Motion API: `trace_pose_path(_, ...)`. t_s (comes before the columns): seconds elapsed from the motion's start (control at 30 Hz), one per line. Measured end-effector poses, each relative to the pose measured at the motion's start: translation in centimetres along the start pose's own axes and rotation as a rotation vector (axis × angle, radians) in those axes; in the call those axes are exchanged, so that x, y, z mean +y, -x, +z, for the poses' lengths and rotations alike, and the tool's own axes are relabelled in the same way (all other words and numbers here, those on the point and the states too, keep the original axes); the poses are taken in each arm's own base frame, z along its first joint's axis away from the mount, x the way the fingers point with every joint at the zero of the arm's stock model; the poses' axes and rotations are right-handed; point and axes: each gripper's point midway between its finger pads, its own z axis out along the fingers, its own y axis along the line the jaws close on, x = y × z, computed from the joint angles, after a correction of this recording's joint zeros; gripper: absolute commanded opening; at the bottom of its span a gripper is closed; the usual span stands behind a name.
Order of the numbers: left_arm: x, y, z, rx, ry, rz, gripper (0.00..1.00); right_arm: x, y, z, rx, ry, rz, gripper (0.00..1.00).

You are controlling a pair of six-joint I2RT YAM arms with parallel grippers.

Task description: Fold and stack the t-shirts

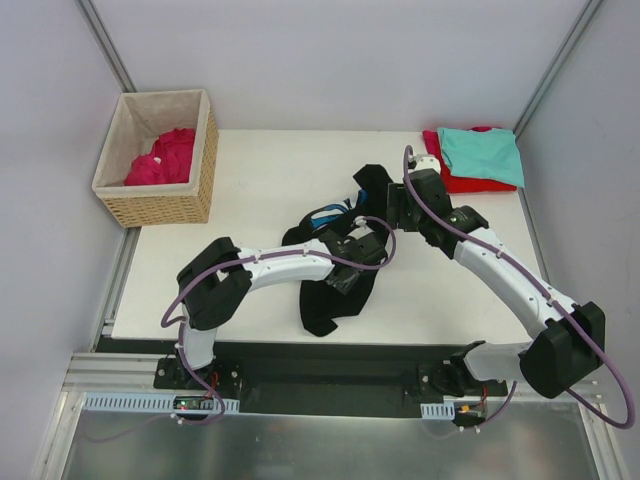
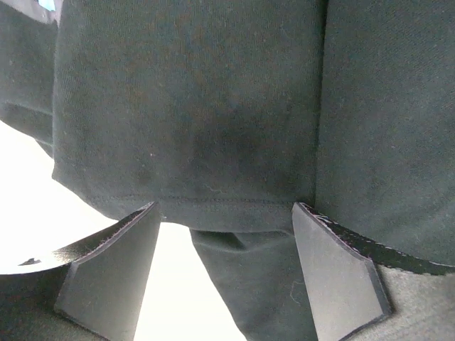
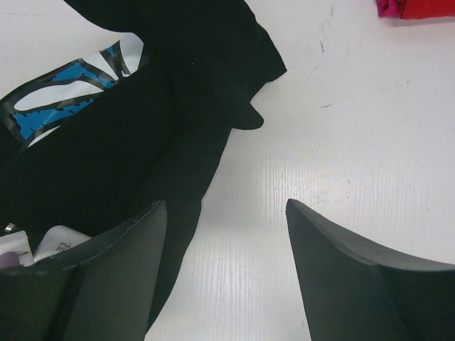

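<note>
The black t-shirt (image 1: 322, 300) lies crumpled in the middle of the table, a blue and white print (image 1: 325, 215) showing on its left. My left gripper (image 1: 345, 278) is low over it, open; in the left wrist view (image 2: 226, 209) a stitched hem of the black shirt (image 2: 192, 142) hangs just past the fingertips and black cloth lies between them. My right gripper (image 1: 398, 212) is open at the shirt's right edge; in the right wrist view (image 3: 226, 202) bare table and the shirt's edge lie between its fingers, the black shirt (image 3: 106, 163) at its left.
A folded teal shirt (image 1: 482, 152) lies on a folded red one (image 1: 470, 183) at the back right corner. A wicker basket (image 1: 160, 205) at the back left holds a crimson-pink shirt (image 1: 165, 158). White walls and metal posts enclose the table (image 1: 260, 170).
</note>
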Motion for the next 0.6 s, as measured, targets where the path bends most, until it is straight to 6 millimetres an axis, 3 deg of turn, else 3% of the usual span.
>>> trace_pose_path(0.6,-3.6,-0.8,-1.5,-0.007,-0.079,0.001,0.71,0.0,-0.1,0.0,0.003,0.003,-0.001,0.71)
